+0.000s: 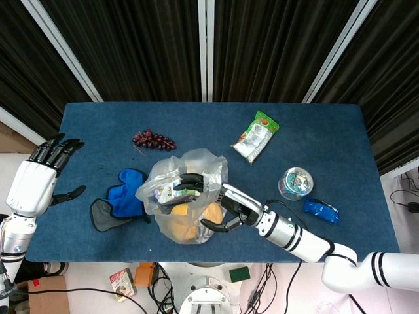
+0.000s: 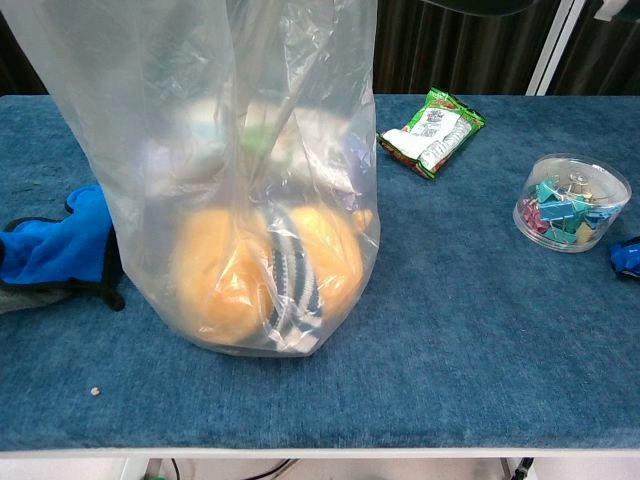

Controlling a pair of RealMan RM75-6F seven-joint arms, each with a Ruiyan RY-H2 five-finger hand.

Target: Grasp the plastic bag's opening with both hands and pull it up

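Note:
A clear plastic bag (image 1: 185, 196) stands near the front middle of the blue table (image 1: 340, 144), holding orange round items and a striped packet. In the chest view the bag (image 2: 230, 180) rises past the top of the frame. My right hand (image 1: 216, 203) is at the right side of the bag's opening. Its fingers (image 1: 188, 179) reach over the rim into the mouth and the thumb presses the outer wall, but the hand is open and does not grip the plastic. My left hand (image 1: 40, 171) hangs off the table's left edge, fingers apart, holding nothing, far from the bag.
A blue and grey mitt (image 1: 121, 199) (image 2: 50, 250) lies just left of the bag. Dark grapes (image 1: 154, 140) sit behind it. A green snack packet (image 1: 256, 135) (image 2: 430, 130), a clear tub of clips (image 1: 295, 182) (image 2: 572, 202) and a blue packet (image 1: 321, 210) lie to the right.

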